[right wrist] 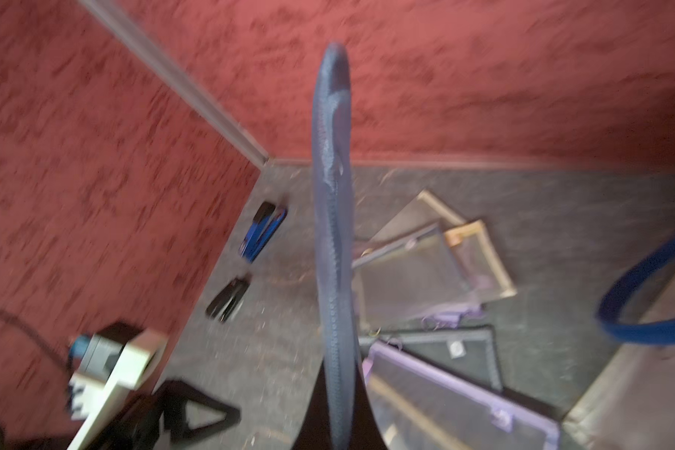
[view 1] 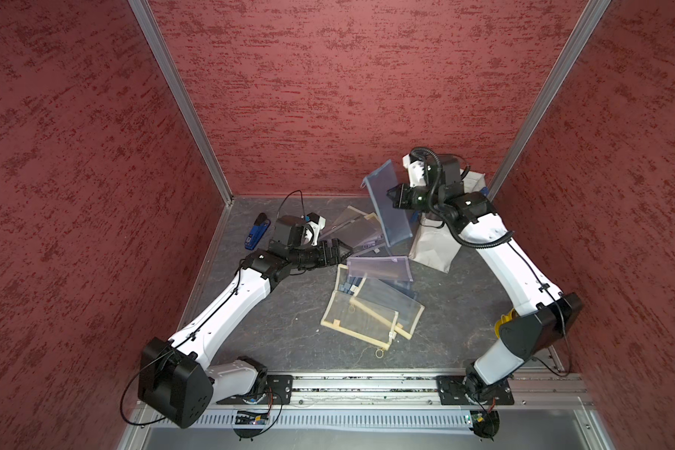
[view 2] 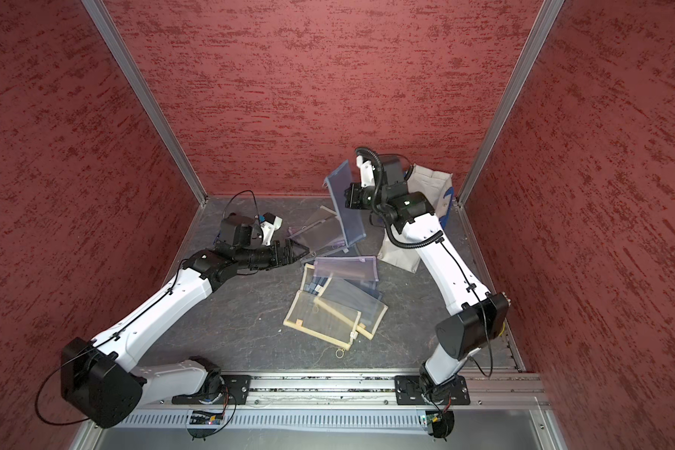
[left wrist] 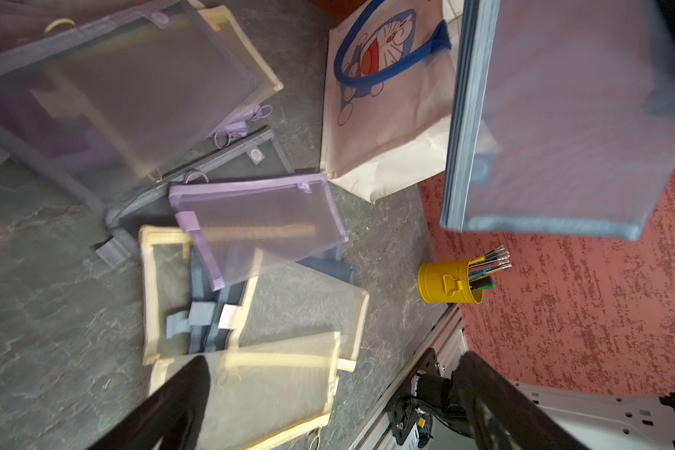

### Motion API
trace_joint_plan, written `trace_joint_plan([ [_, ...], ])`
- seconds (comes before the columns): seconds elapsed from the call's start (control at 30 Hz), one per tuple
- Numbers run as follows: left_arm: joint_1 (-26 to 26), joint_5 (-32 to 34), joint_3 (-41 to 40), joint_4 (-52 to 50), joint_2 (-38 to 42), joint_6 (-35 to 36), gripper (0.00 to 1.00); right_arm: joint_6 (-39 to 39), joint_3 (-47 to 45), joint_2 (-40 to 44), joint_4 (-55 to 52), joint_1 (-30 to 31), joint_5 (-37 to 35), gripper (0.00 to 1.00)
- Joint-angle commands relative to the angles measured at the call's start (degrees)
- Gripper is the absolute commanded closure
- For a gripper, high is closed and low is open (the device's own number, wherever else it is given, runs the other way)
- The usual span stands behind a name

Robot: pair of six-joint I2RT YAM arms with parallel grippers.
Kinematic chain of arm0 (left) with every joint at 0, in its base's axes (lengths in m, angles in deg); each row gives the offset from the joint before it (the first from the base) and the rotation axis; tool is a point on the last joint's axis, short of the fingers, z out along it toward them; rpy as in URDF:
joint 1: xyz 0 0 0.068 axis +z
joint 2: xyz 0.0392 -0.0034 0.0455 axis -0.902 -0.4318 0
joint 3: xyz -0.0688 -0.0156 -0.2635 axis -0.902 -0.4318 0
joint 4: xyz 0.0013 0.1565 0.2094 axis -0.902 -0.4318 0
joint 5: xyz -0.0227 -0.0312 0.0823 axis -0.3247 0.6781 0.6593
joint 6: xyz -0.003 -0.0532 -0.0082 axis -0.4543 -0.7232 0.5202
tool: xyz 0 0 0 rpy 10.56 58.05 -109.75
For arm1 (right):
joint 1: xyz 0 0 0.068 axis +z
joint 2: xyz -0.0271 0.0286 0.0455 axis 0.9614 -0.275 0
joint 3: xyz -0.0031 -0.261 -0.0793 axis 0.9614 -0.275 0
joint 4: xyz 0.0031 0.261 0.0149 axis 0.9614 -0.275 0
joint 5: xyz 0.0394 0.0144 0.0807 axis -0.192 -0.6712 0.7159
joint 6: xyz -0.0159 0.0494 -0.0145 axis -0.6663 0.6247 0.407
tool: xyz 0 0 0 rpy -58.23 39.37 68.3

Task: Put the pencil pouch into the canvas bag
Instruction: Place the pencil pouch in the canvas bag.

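A blue mesh pencil pouch [view 1: 386, 206] [view 2: 345, 202] hangs in the air, standing on end, above the back of the floor and just left of the canvas bag [view 1: 433, 245] [view 2: 400, 253]. My right gripper [view 1: 392, 196] [right wrist: 338, 409] is shut on the pouch's edge [right wrist: 330, 233]. The off-white bag with blue handles and a cartoon print [left wrist: 386, 128] stands in the back right corner, partly behind my right arm. My left gripper [view 1: 345, 253] [left wrist: 334, 370] is open and holds nothing, well above the floor, near the pouches lying there.
Several mesh pouches lie in two loose piles, yellow and purple ones in the middle [view 1: 371, 300] and others further back [view 1: 351, 230]. A blue stapler [view 1: 256, 232] and a black one [right wrist: 228, 298] lie by the left wall. A yellow pen cup [left wrist: 449, 282] stands by the right wall.
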Motion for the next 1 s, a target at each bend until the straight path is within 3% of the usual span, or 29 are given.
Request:
trace_joint_plan([
  [0.0,-1.09,-0.6,3.69,2.46,-2.88,1.45,0.01,0.69,10.76,-5.16,-9.43,-4.9,-6.74,1.0],
  [0.27,-6.63,0.66,11.03,2.02,-8.71,1.65,0.01,0.08,38.85,-18.51,-21.95,-20.24,-9.66,1.0],
  [0.43,-9.69,1.75,11.75,2.08,-10.38,0.82,0.01,-1.68,34.43,-20.68,-19.76,-24.62,-12.37,1.0],
  [0.97,-11.67,3.96,13.35,-1.37,-12.37,0.42,0.01,2.49,11.44,-21.94,-1.96,-25.17,-12.37,1.0],
])
